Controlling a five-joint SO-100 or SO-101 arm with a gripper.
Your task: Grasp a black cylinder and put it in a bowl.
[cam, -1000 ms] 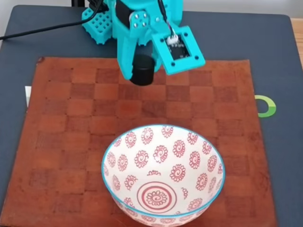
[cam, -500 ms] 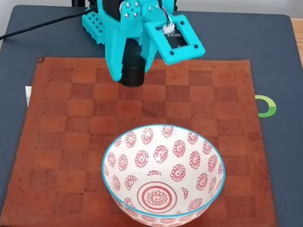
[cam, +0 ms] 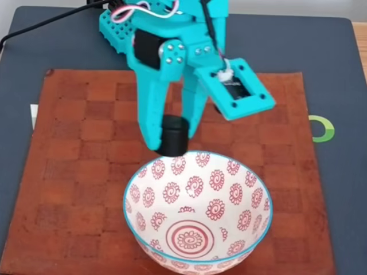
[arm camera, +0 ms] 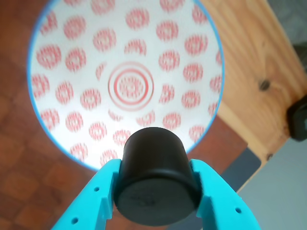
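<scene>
My turquoise gripper (cam: 172,140) is shut on the black cylinder (cam: 174,136), a squat matte black piece held between both fingers. In the fixed view it hangs just above the far rim of the bowl (cam: 198,209), which is white with a turquoise rim and red flower medallions. In the wrist view the black cylinder (arm camera: 156,175) fills the space between the two fingers of the gripper (arm camera: 156,191), and the bowl (arm camera: 72,86) lies beyond it with its red centre rings in sight.
The bowl stands on a brown checkered leather mat (cam: 74,172) laid over a dark grey table (cam: 338,74). A green ring mark (cam: 324,129) shows right of the mat. A wooden surface (arm camera: 259,72) lies beyond the mat in the wrist view.
The arm has swung forward and down from the mat's far edge, carrying the cylinder to the bowl's far rim. The grip stayed shut on it.
</scene>
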